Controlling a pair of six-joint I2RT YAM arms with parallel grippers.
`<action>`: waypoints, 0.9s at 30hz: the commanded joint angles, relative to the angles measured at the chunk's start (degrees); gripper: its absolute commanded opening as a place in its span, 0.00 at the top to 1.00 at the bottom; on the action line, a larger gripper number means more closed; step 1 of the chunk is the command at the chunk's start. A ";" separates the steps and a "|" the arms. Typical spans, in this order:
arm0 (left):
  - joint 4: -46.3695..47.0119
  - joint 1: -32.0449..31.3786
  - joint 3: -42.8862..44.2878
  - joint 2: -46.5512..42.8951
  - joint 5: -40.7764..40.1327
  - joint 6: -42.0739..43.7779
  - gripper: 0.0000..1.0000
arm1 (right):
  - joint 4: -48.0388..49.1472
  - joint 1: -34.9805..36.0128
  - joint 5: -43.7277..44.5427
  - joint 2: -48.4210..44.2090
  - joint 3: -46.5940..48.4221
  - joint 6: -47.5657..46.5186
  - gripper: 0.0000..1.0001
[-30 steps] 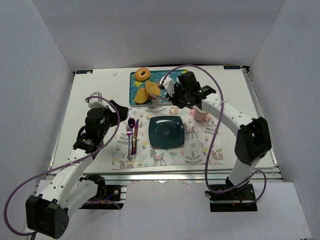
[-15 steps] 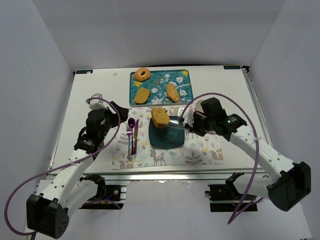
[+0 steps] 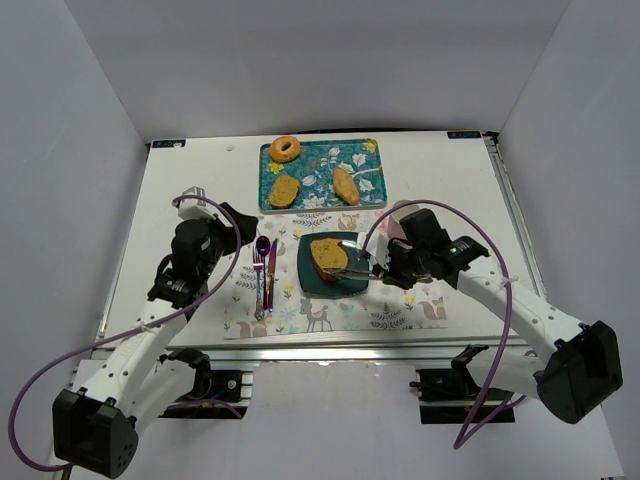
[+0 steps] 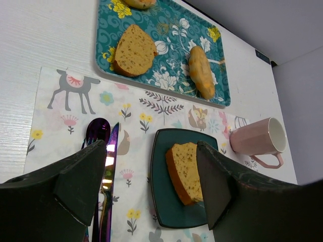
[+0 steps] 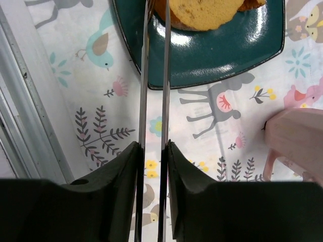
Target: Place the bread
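One slice of bread (image 3: 328, 255) (image 4: 186, 171) (image 5: 204, 10) lies on the dark teal square plate (image 3: 340, 287) (image 4: 164, 201) (image 5: 227, 55). Another slice (image 3: 284, 190) (image 4: 133, 50) lies on the floral tray (image 3: 315, 175). My right gripper (image 3: 385, 265) (image 5: 153, 146) is shut on metal tongs (image 3: 355, 268) (image 5: 144, 75). Their two blades stand slightly apart and reach over the plate's edge to the slice. My left gripper (image 3: 228, 216) (image 4: 151, 148) is open and empty, left of the plate over the cutlery.
The tray also carries a donut (image 3: 286, 149) and an elongated roll (image 3: 346, 185) (image 4: 201, 71). A pink mug (image 4: 257, 137) (image 5: 295, 136) stands right of the plate. A spoon, fork and knife (image 3: 265, 270) (image 4: 103, 166) lie left of it on the patterned placemat (image 3: 300, 315).
The right arm carried a slice in the tongs from the tray to the plate and lowered it. The slice now lies flat and the tongs' blades have spread a little. The left arm stayed still.
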 commanded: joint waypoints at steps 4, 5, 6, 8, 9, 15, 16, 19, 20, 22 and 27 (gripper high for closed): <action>0.21 -0.04 -1.47 -3.72 -0.63 -1.15 0.19 | -1.10 0.26 -4.89 -2.71 3.75 -1.01 0.64; 0.04 -0.04 -1.47 -3.81 -0.63 -1.06 0.19 | -1.19 0.35 -5.06 -2.80 4.01 -0.92 0.64; -0.14 -0.13 -1.39 -3.81 -0.72 -1.06 0.19 | -1.37 0.26 -5.24 -2.80 4.36 -0.92 0.63; -0.05 -0.04 -1.30 -3.81 -0.63 -1.06 0.19 | -1.63 0.35 -5.94 -2.89 5.15 -0.74 0.62; -0.05 -0.04 -1.21 -3.72 -0.63 -1.06 0.19 | -1.72 0.26 -6.20 -3.06 5.42 -0.66 0.62; 0.21 -0.04 -1.12 -3.46 -0.37 -1.06 0.19 | -1.63 0.35 -7.96 -2.80 8.06 0.75 0.61; 0.30 -0.04 -1.12 -3.46 -0.37 -1.06 0.19 | -1.55 0.35 -8.05 -2.54 8.41 0.93 0.61; 0.30 -0.04 -1.21 -3.46 -0.28 -1.15 0.19 | 1.87 0.35 -7.44 -1.14 9.02 3.20 0.62; 0.39 -0.13 -1.21 -3.46 -0.37 -1.15 0.19 | 2.93 0.35 -7.09 0.61 9.98 3.82 0.63; 0.48 -0.13 -1.21 -3.46 -0.11 -1.33 0.20 | 7.31 0.52 -4.47 2.90 11.21 4.36 0.66; -0.40 -0.04 -0.77 -3.46 -0.02 -1.24 0.20 | 13.13 0.35 0.03 16.68 21.30 7.15 0.79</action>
